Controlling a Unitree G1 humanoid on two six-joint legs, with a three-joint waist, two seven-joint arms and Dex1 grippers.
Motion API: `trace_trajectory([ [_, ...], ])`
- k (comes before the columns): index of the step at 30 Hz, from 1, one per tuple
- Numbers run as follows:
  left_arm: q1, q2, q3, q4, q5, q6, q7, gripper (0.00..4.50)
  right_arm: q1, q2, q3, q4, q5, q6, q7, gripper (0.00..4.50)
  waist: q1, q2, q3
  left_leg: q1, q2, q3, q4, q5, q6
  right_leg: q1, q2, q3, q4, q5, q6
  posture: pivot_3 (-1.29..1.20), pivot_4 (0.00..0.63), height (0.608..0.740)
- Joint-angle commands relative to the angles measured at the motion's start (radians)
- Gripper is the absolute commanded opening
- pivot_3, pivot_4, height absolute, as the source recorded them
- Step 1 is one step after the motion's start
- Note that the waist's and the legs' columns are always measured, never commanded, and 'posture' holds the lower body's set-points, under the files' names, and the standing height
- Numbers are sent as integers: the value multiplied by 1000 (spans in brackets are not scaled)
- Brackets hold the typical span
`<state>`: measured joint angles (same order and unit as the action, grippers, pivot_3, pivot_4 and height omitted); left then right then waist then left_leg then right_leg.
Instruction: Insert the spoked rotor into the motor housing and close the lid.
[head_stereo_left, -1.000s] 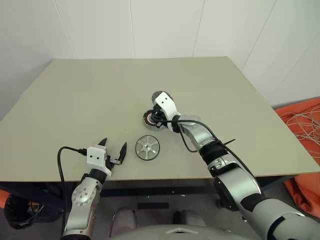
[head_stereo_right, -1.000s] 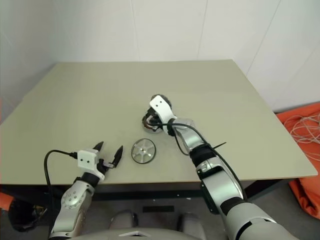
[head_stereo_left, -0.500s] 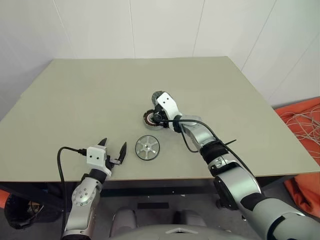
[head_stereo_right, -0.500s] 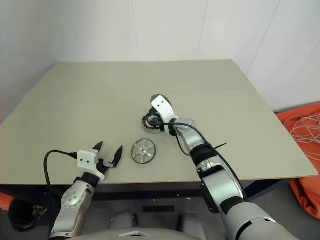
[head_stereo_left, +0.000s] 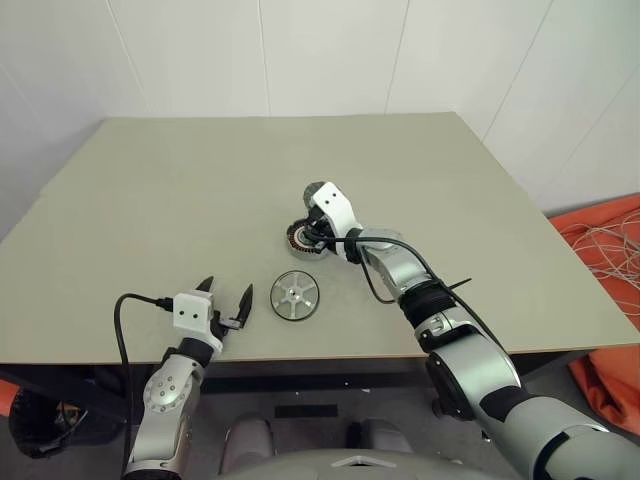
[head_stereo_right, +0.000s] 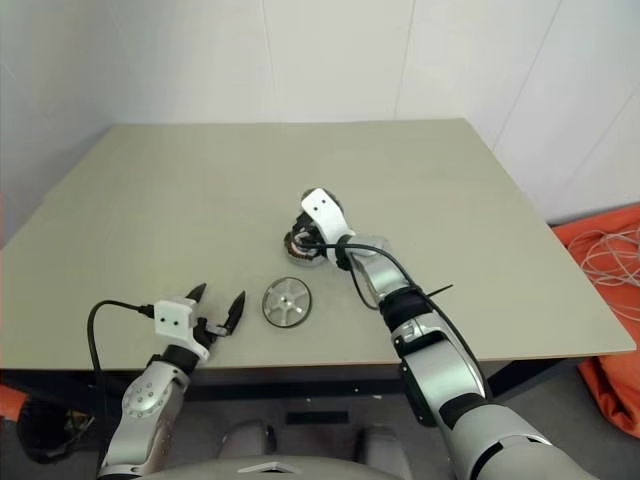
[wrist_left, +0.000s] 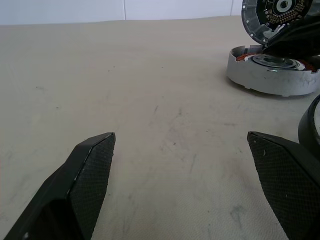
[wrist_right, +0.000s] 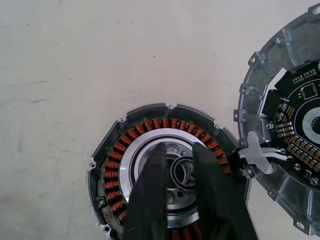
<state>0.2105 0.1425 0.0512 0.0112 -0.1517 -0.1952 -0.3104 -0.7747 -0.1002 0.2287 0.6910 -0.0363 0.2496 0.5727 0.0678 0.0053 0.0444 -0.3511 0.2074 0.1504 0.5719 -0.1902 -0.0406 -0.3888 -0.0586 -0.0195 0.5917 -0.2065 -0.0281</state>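
The motor housing (wrist_right: 125, 145), a shallow cup with copper windings, lies at mid-table. Its grey lid (wrist_right: 290, 125) stands tilted up at its far edge. My right gripper (wrist_right: 181, 155) reaches down into the housing's silver centre, its two fingers closed against a small metal ring (wrist_right: 183, 172) from both sides. The spoked rotor (head_stereo_left: 295, 296) lies flat on the table, nearer than the housing (head_stereo_left: 300, 240). My left gripper (head_stereo_left: 228, 288) hovers open and empty near the front edge, to the left of the rotor. In the left wrist view the housing (wrist_left: 272, 75) and lid (wrist_left: 280, 12) stand ahead.
The beige table (head_stereo_left: 180, 190) stretches wide to the left and behind the housing. An orange cloth with white cables (head_stereo_left: 605, 245) lies on the floor past the table's right edge. A black cable (head_stereo_left: 125, 310) loops from my left wrist.
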Motion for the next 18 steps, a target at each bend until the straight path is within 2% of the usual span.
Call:
trace_trajectory([
  [1,-1,0,-2,-29,-4,-2,0,4500,-22,0,-22,-60,7,1,-9,42,0,0,0,0,0,0,0,0,0,0,0,0,0,0,0,0,0,740],
  [18,0,0,-7,-30,-3,5,-4,4500,-43,-18,-24,-27,-31,17,-65,42,0,0,0,0,0,0,0,0,0,0,0,0,0,0,0,0,0,740],
])
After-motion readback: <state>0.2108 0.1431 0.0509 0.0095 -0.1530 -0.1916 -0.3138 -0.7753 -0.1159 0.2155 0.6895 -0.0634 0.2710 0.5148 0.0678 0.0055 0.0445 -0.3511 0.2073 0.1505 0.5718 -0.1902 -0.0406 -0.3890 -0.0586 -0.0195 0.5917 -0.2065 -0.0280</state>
